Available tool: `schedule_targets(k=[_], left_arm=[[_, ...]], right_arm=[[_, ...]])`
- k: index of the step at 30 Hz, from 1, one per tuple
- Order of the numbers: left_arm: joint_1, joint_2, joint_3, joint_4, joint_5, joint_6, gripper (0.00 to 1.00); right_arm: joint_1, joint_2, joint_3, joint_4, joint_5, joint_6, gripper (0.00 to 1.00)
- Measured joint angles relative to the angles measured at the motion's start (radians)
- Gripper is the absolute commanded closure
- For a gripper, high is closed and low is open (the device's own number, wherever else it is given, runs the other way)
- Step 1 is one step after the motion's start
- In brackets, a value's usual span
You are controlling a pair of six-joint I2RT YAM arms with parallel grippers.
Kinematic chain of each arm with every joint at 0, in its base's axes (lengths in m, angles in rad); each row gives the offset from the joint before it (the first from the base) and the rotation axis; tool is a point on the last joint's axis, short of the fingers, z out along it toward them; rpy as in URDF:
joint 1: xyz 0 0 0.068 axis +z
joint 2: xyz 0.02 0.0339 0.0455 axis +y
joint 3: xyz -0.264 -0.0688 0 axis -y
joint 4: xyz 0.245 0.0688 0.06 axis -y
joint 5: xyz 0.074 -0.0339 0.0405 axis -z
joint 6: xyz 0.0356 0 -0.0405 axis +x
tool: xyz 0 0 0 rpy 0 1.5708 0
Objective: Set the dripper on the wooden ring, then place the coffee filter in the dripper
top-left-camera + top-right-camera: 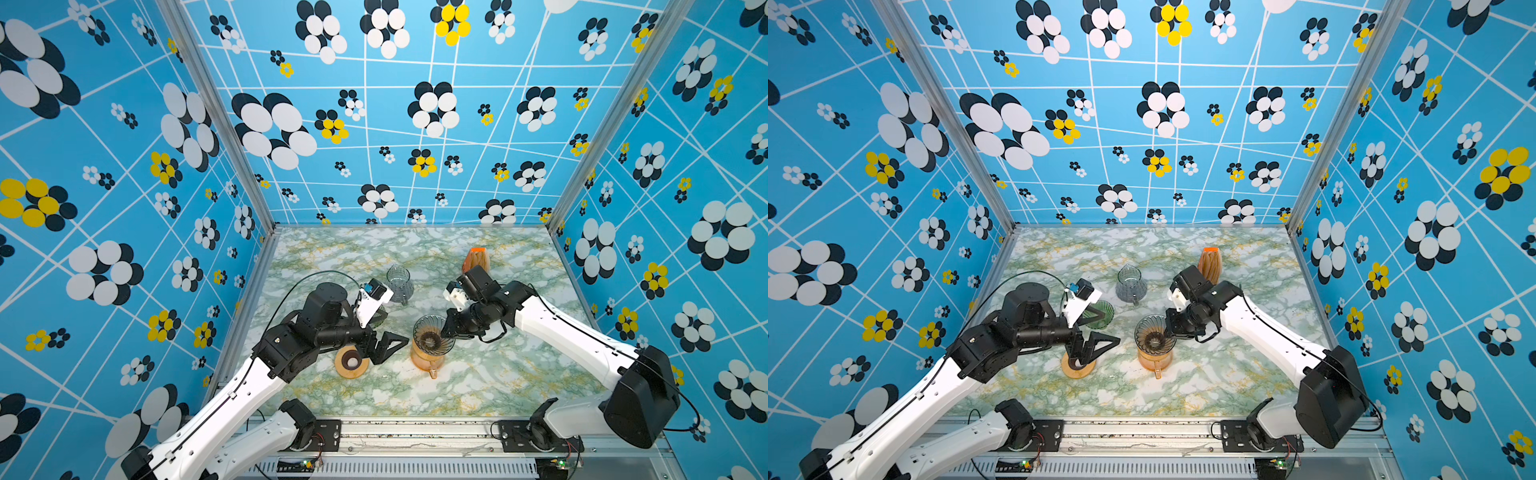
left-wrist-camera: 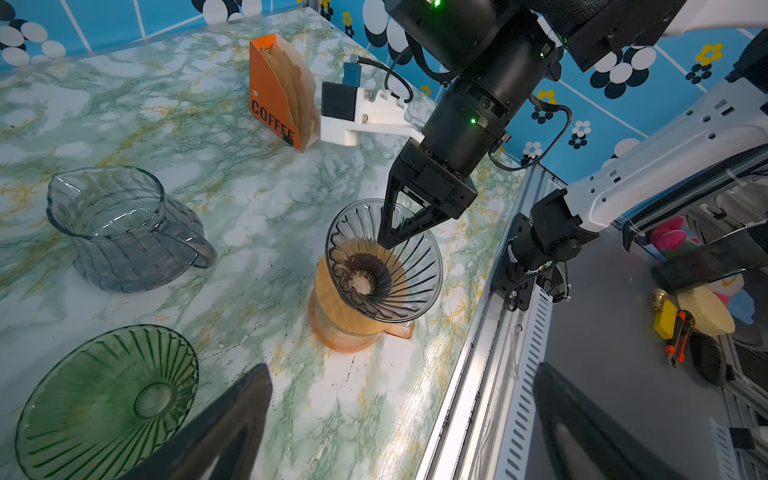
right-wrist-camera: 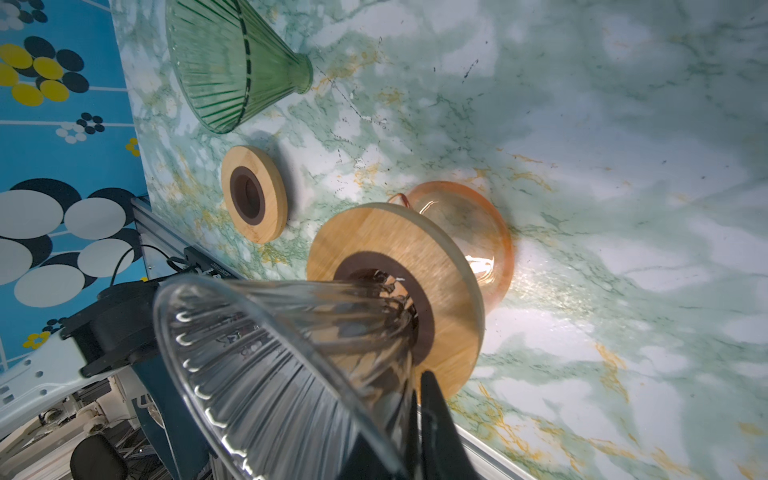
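Closest to the lens are the left arm [image 1: 232, 395] and the right arm [image 1: 561, 328], both white, reaching in from 6 o'clock over the marble table [image 1: 498, 382]. The left gripper [image 1: 392, 352] hangs near the table's middle with its jaws spread wide and nothing between them. The right gripper [image 2: 386, 241] has its jaws almost together, pinching the rim of the clear dripper [image 1: 430, 336] at its 3 o'clock edge.

A grey glass pitcher [image 1: 400, 284] stands at 11 o'clock from that dripper. The dripper sits upright in a wooden collar [image 3: 386, 232] on top of an orange carafe [image 2: 345, 332]. A green dripper [image 1: 1102, 313] stands upright at 10 o'clock, and a wooden ring [image 1: 344, 372] lies flat at 8 o'clock, partly under the left gripper in both top views. At 1 o'clock, well apart, an orange holder [image 2: 266, 91] stands upright with the brown coffee filters [image 2: 286, 79] stacked inside it.
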Motion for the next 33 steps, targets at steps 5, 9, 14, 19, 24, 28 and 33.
schedule_targets(k=[5,9,14,19,24,28,33], left_arm=[[0.004,0.000,0.000,0.000,0.000,0.000,0.01],[0.005,0.000,0.000,0.000,0.000,0.000,0.01],[0.006,0.000,0.000,0.000,0.000,0.000,0.01],[0.005,0.000,0.000,0.000,0.000,0.000,0.01],[0.006,0.000,0.000,0.000,0.000,0.000,0.01],[0.005,0.000,0.000,0.000,0.001,0.000,0.01],[0.005,0.000,0.000,0.000,0.001,0.000,0.01]], right_arm=[[0.000,0.012,0.034,-0.018,0.000,-0.001,0.86],[0.000,0.024,0.037,-0.020,0.000,-0.001,0.86],[0.000,0.027,0.037,-0.023,0.003,-0.004,0.88],[0.000,0.027,0.035,-0.022,0.005,-0.004,0.88],[0.000,0.027,0.030,-0.018,0.007,-0.004,0.88],[0.000,0.026,0.027,-0.016,0.008,-0.004,0.85],[0.000,0.026,0.026,-0.015,0.008,-0.003,0.81]])
